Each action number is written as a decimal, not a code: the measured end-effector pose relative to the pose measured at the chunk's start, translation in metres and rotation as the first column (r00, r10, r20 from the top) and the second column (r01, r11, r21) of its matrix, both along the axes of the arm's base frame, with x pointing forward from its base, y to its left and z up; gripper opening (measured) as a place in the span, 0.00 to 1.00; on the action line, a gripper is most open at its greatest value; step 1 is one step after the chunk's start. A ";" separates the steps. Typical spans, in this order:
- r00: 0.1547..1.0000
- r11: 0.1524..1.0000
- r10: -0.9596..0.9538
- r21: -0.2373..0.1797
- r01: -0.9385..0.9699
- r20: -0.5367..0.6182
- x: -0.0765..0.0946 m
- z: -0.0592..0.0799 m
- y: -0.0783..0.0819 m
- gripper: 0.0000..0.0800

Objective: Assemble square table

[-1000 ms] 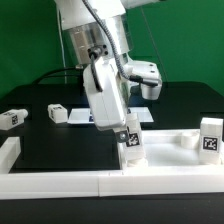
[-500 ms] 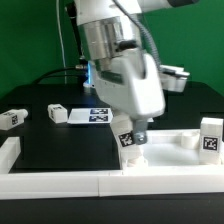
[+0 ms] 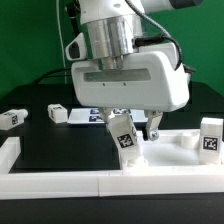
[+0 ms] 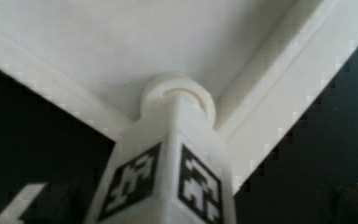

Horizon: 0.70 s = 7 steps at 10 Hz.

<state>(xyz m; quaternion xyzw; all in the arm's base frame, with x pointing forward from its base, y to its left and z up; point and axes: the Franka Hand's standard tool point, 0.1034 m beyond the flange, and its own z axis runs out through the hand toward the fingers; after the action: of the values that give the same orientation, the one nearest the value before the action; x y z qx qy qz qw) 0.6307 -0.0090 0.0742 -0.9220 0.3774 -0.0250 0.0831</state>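
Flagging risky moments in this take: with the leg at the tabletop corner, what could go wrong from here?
1. The leg stands tilted at the tabletop corner; turning it like this could jam it crooked in the hole.
2. The fingers are open and do not grip it; it might slip or topple.

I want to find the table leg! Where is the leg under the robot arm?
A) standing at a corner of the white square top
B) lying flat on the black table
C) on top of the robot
A: the leg stands in the square top's corner.
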 end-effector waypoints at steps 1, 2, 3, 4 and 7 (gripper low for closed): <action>0.983 0.983 0.183 -0.037 -0.182 0.018 0.000 0.000 -0.006 0.81; 0.961 0.960 0.274 -0.060 -0.273 0.022 0.000 0.002 -0.007 0.81; 0.954 0.952 0.300 -0.068 -0.297 0.024 0.001 0.002 -0.006 0.81; 0.964 0.962 0.267 -0.064 -0.265 0.019 0.000 0.001 -0.007 0.79; 0.986 0.985 0.164 -0.051 -0.163 0.011 0.000 0.001 -0.007 0.39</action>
<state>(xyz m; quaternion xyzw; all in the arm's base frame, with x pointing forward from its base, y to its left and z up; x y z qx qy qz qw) 0.6310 -0.0162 0.0752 -0.9514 0.2992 -0.0344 0.0649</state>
